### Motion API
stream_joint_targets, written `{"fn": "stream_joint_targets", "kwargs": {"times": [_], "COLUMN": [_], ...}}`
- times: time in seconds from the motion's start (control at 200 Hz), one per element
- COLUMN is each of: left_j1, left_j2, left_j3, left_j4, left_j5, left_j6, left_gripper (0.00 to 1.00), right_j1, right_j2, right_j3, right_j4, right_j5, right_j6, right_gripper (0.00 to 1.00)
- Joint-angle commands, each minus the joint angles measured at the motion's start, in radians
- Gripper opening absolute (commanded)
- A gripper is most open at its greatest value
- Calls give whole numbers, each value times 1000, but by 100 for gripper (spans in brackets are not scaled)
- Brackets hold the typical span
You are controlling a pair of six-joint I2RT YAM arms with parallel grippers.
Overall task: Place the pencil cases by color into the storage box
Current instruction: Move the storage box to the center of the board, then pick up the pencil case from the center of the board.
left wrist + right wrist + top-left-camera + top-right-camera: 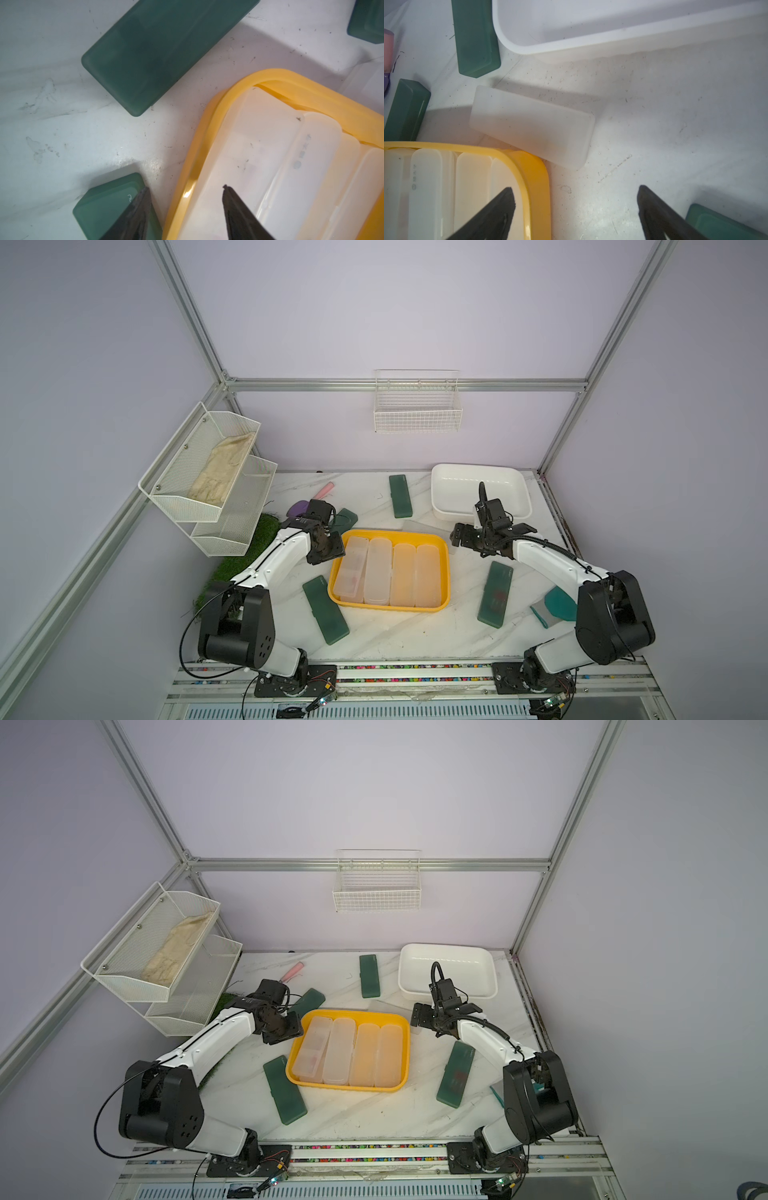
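Several frosted clear pencil cases (378, 570) lie side by side in the yellow storage box (395, 534). One more frosted case (533, 126) lies on the table just behind that box. Dark green cases lie around it: far back (401, 495), back left (347, 519), front left (325, 610) and right (495, 593). My left gripper (185, 187) is open and empty, straddling the yellow box's left rim (209, 128). My right gripper (575, 188) is wide open and empty over the box's back right corner (537, 178).
An empty white box (482, 467) stands at the back right. A teal scraper (557, 605) lies beside the right arm's base. A purple trowel (299, 507) with a pink handle lies back left. Wire shelves (208, 472) and green turf (249, 556) border the left side.
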Motion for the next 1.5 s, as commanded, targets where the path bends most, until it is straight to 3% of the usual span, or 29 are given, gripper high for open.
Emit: {"fn": "stream_joint_targets", "kwargs": {"times": [0.0, 0.15, 0.335, 0.585, 0.785, 1.06, 1.495], "left_j1": [-4, -8, -15, -34, -35, -36, -48], "left_j2": [-80, -110, -123, -133, -174, -210, -201], "left_j3": [36, 72, 101, 106, 79, 44, 67], "left_j4": [20, 20, 24, 42, 61, 91, 100], "left_j5": [8, 28, 52, 86, 105, 164, 177], "left_j6": [35, 77, 104, 131, 150, 141, 139], "left_gripper": [74, 85, 88, 88, 88, 88, 88], "right_j1": [5, 5, 5, 5, 5, 0, -72], "right_j2": [-9, 3, -30, -168, -109, -25, -69], "right_j3": [36, 72, 85, -26, 49, 104, -78], "right_j4": [23, 39, 84, 269, 88, -142, 64], "right_j5": [14, -51, -83, -173, -257, -172, -145], "right_j6": [-105, -235, -376, -645, -820, -1010, -1150], "right_gripper": [95, 96, 97, 97, 96, 95, 95]}}
